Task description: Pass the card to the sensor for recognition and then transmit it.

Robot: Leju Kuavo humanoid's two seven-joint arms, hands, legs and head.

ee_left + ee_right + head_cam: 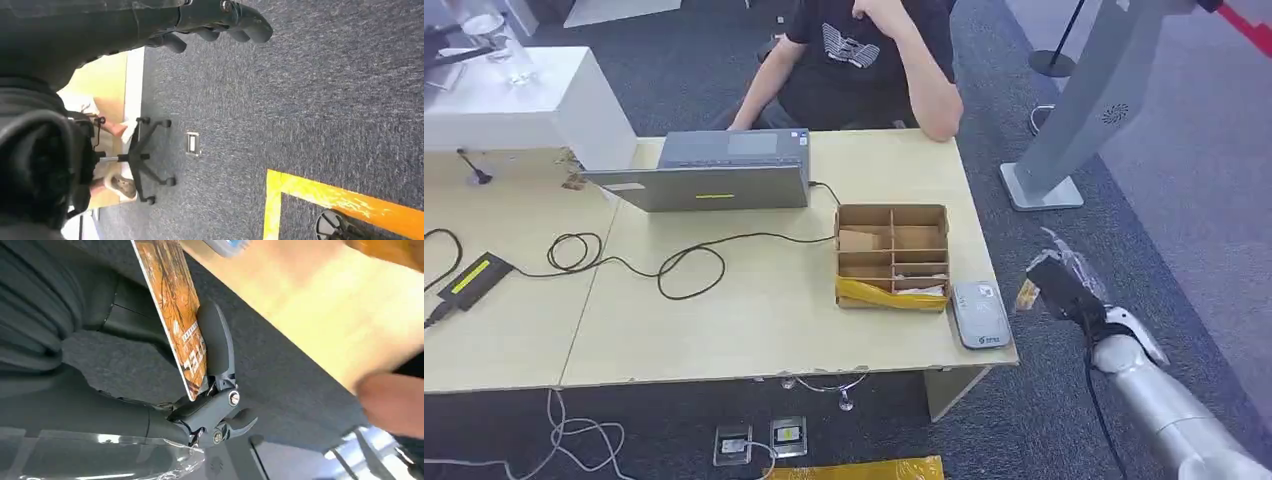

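Observation:
My right hand (pixel 1064 288) hovers off the table's right edge, just right of the grey card sensor (pixel 980 314) lying at the table's front right corner. It pinches an orange-brown printed card (pixel 1026 295). In the right wrist view the card (pixel 175 315) stands at a slant between the thumb and the dark fingers of the hand (pixel 215 390), with a corner of the sensor (pixel 227 245) beyond it. My left hand (pixel 220 20) hangs over the carpet, holding nothing, its fingers loosely extended.
A cardboard box with compartments (pixel 892 255) stands beside the sensor. A laptop (pixel 714 172) and cables (pixel 684 262) lie on the wooden table (pixel 754 330). A person (pixel 864 60) sits at the far side. A grey stand (pixel 1074 120) rises on the right.

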